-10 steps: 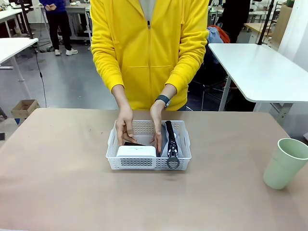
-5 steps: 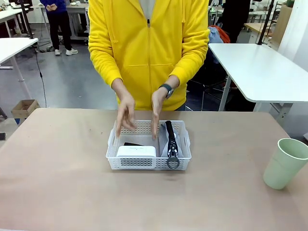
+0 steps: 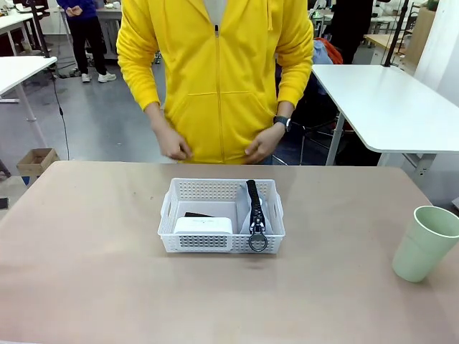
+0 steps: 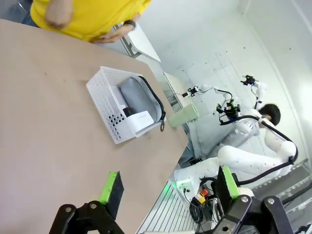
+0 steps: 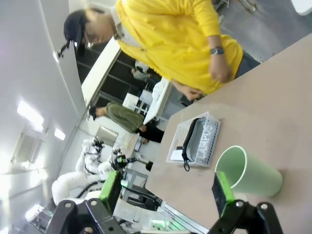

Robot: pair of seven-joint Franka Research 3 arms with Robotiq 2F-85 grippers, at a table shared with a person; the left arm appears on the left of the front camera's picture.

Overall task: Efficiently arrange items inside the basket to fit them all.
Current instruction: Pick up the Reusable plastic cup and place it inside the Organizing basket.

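My left gripper (image 4: 169, 184) and right gripper (image 5: 165, 187) hang wide open, empty; in the basket (image 3: 215, 189) the grey pouch (image 3: 242, 211) hugs one side wall beside the white box (image 3: 204, 225), presumably sparing room for the green cup (image 3: 424, 242), well apart outside.

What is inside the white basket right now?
In the basket: a white box at the near left, a grey pouch along the right, ring pull over the rim. A black item behind the box is mostly covered.
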